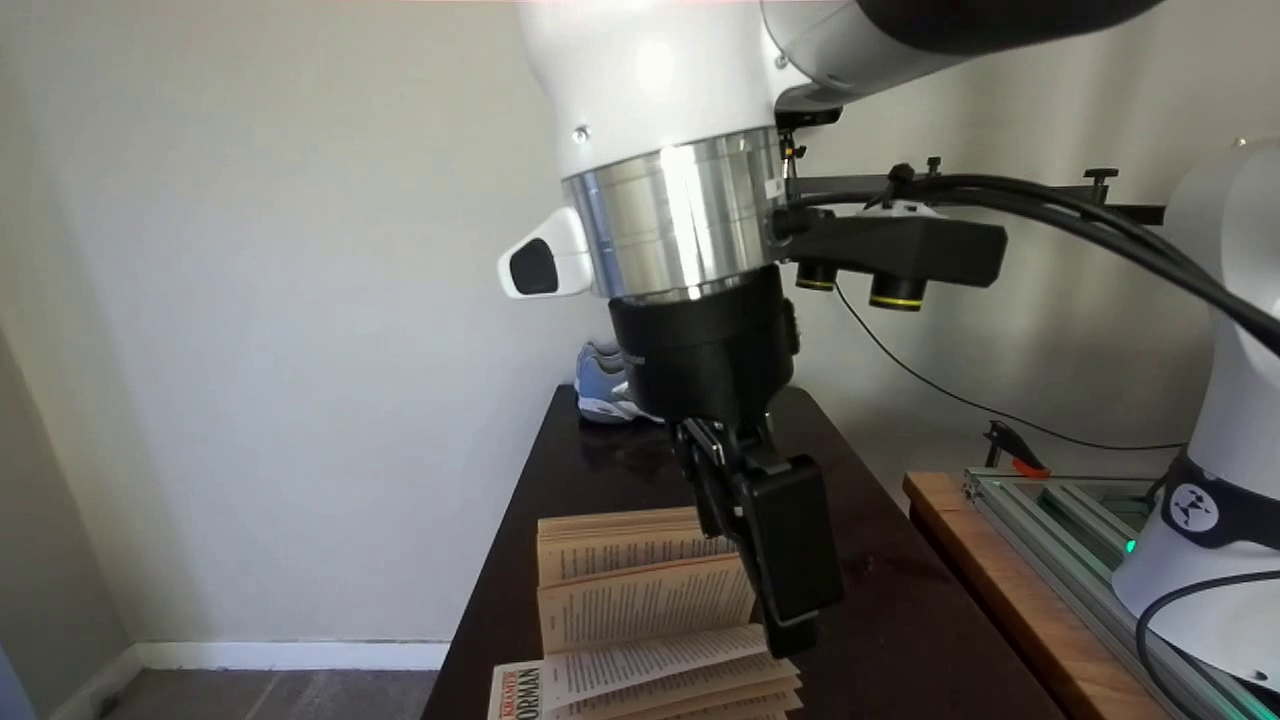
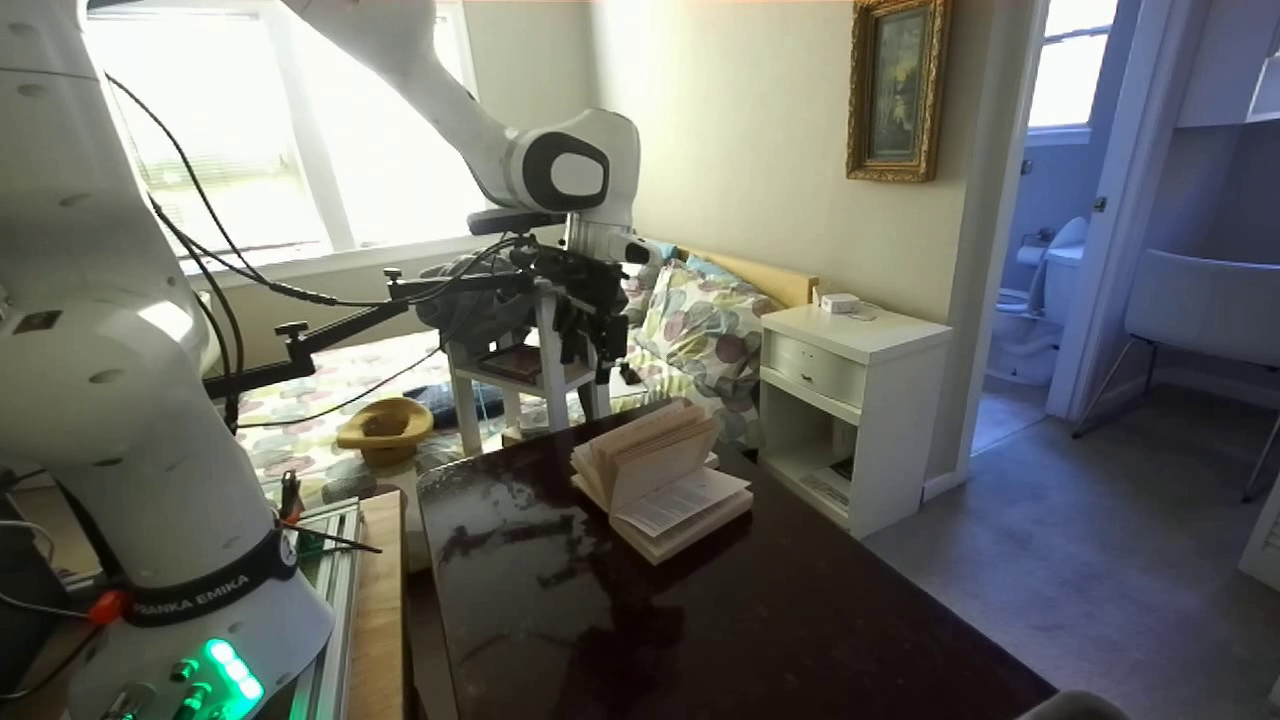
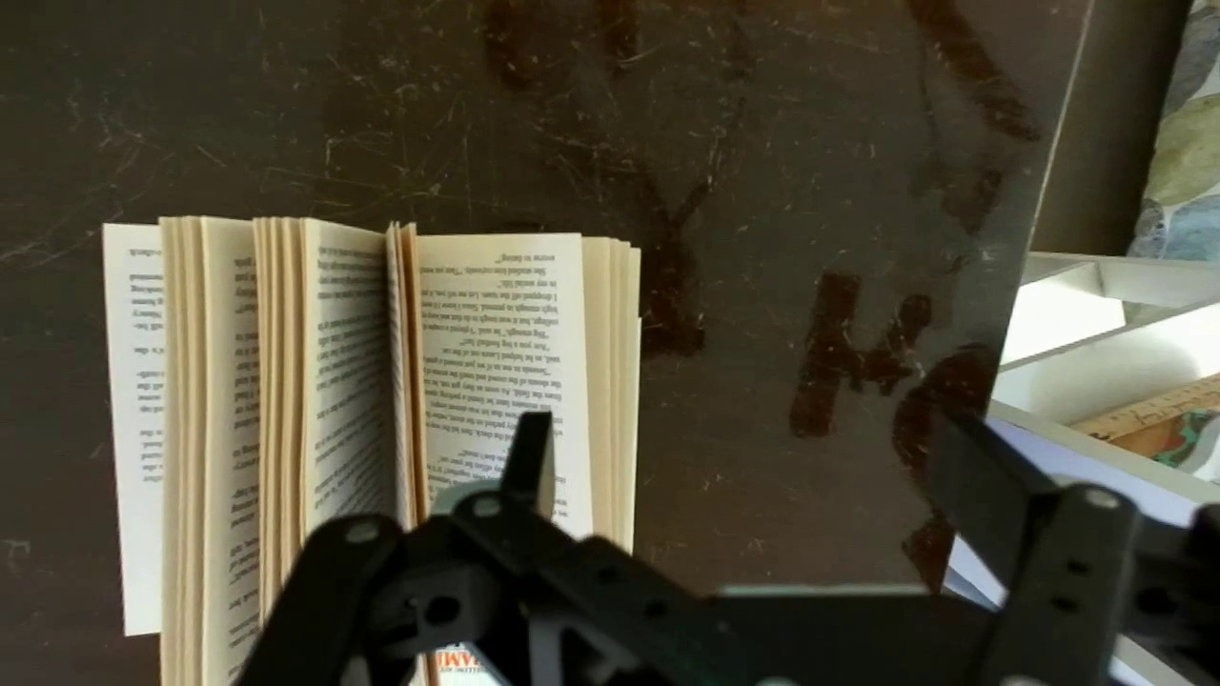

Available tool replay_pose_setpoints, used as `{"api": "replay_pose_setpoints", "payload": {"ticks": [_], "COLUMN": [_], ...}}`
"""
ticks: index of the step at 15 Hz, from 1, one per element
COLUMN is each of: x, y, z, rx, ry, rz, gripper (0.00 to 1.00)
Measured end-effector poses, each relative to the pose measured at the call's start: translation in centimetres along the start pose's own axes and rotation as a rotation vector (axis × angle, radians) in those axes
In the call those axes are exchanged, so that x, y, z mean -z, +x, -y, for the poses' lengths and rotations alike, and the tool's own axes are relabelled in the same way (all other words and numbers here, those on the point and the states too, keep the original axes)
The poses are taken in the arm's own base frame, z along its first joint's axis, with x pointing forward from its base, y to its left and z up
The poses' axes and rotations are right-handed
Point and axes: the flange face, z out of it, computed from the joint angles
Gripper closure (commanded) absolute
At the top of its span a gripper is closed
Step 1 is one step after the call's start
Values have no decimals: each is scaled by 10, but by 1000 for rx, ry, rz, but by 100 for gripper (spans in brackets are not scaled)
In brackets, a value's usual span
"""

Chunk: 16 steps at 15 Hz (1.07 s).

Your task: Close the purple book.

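Note:
The thick book lies open on the dark table, with tan-cream pages fanned and several standing up, in both exterior views (image 1: 645, 605) (image 2: 665, 485) and at left in the wrist view (image 3: 500, 333). A white strip with red and black lettering shows at its edge; no purple cover is visible. My gripper (image 3: 758, 448) is open and empty, its fingers wide apart. In the wrist view one finger overlaps the right-hand pages and the other is over the table's edge. In both exterior views the gripper (image 1: 765, 590) (image 2: 590, 360) points down above the book; it is not touching it.
The dark table (image 1: 870, 620) ends near a white nightstand (image 2: 860, 350) and a bed (image 2: 700, 320). A grey-blue sneaker (image 1: 603, 388) sits at the table's far end in an exterior view. The robot's wooden base bench (image 1: 1040, 590) stands alongside.

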Motion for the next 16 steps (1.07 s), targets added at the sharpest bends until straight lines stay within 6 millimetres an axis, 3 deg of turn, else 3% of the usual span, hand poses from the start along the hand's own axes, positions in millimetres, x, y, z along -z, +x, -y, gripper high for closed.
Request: {"api": "replay_pose_setpoints", "payload": {"ticks": [10, 16], "x": [-11, -15], "y": [-1, -4], "z": [-12, -46], "rx": [116, 16], "ry": [-180, -170], "rz": [-29, -19], "gripper": [0, 0]}}
